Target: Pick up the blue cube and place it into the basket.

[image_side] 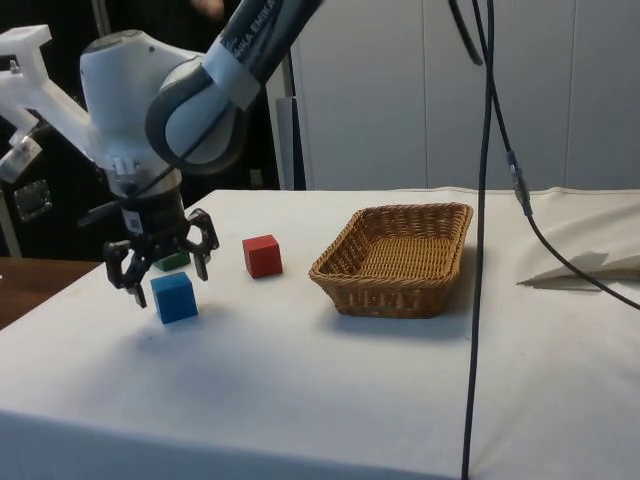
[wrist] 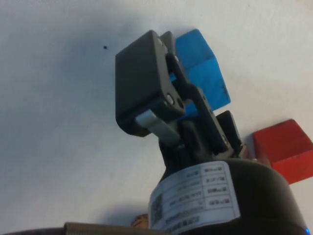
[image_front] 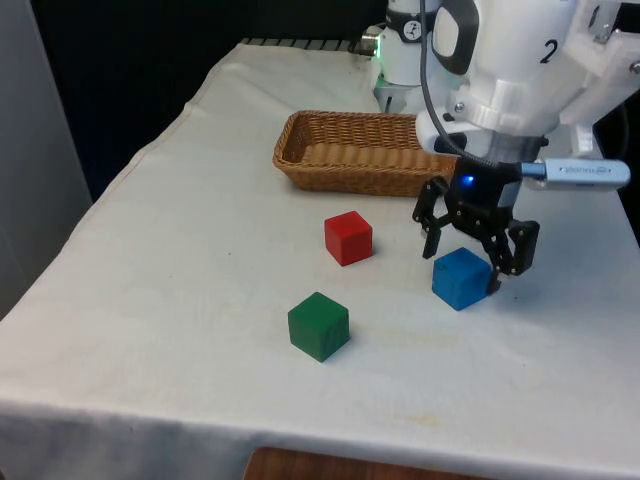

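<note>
My jaws hang spread wide just over the blue cube (image_front: 461,278), which sits on the surface near the basket (image_front: 300,165), so my fingers can drop either side of it.

A white cloth (image_front: 180,300) covers the tabletop (image_side: 300,380), hanging creased over its edges. Black curtains (image_front: 150,60) hang behind in the front view. In the side view, pale cabinet panels (image_side: 400,90) stand behind, under even light.

Even bright light, soft shadows, slightly blurred wrist view.
</note>
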Action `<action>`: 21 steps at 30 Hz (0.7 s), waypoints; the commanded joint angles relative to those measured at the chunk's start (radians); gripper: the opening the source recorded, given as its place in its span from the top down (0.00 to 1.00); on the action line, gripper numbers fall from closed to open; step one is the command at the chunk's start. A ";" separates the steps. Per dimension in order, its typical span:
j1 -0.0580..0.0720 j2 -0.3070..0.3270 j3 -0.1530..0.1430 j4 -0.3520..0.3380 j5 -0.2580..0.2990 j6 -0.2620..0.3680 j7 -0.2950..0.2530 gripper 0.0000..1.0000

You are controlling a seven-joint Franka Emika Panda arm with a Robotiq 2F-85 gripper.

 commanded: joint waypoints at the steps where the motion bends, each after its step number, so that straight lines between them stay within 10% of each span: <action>1: 0.006 0.007 -0.007 0.006 -0.006 0.012 0.017 0.00; 5: 0.006 0.012 -0.005 0.005 -0.026 0.017 0.046 0.02; 14: 0.007 0.015 -0.005 0.004 -0.034 0.020 0.062 0.97; 21: 0.007 0.016 -0.006 0.004 -0.034 0.021 0.064 0.97</action>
